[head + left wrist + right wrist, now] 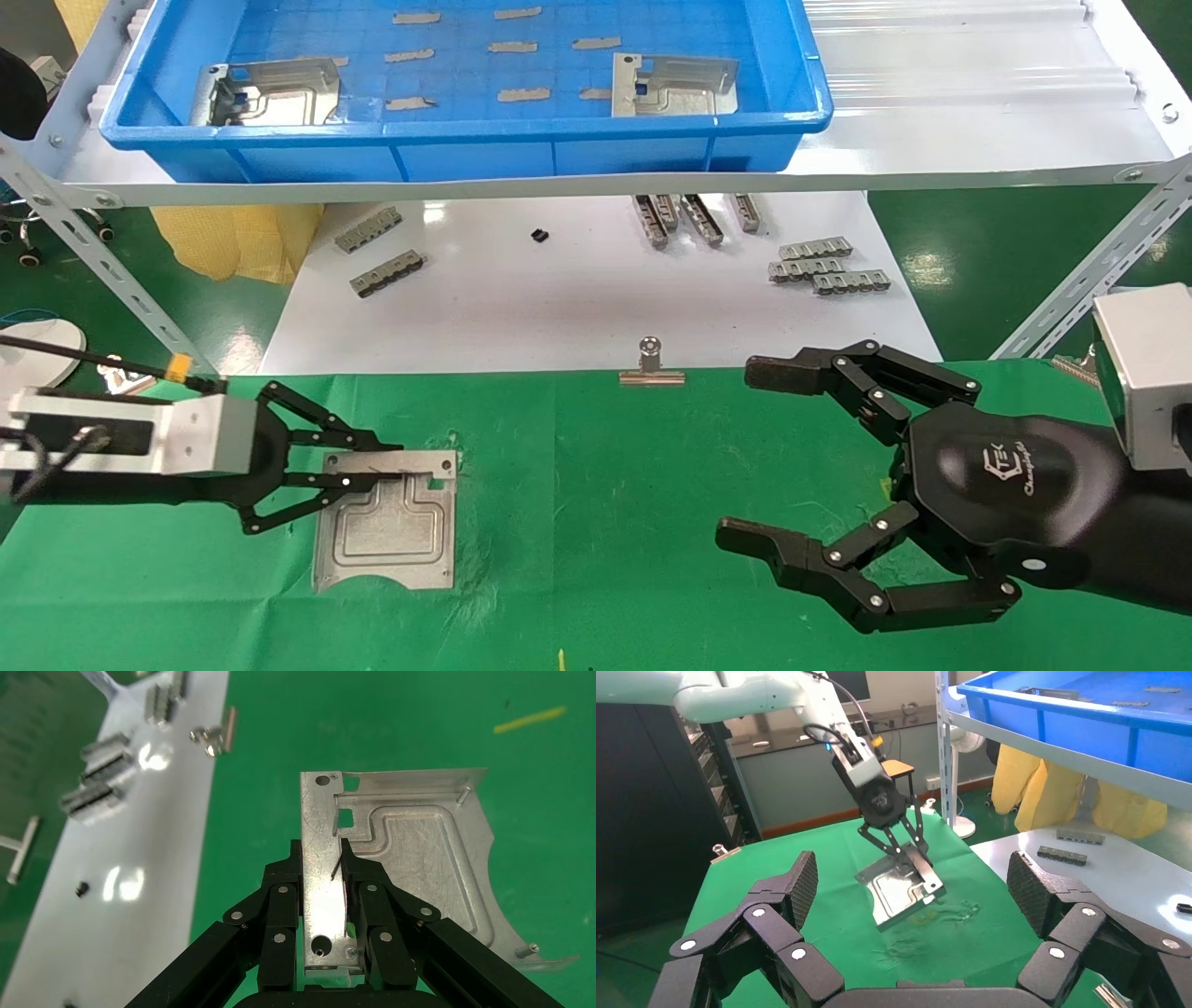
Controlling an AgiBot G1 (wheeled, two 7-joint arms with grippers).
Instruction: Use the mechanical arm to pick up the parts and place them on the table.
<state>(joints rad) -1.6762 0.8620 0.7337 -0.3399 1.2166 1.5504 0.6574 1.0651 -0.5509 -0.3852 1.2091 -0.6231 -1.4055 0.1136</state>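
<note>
My left gripper [386,466] is shut on the bent edge of a silvery stamped part [391,531] over the left side of the green table [596,559]. In the left wrist view the fingers [280,903] pinch the part's flange [320,881] from both sides. In the right wrist view the part [895,885] hangs tilted, its low edge close to the cloth; I cannot tell whether it touches. My right gripper [750,457] is open and empty over the table's right side. Two more parts [270,91] [672,84] lie in the blue tray.
The blue tray [466,149] sits on a white shelf with slanted metal legs [1080,289]. Grey ridged bars [386,273] [827,270] [694,216] lie on the white surface behind the cloth. A silver binder clip [651,365] stands at the cloth's far edge.
</note>
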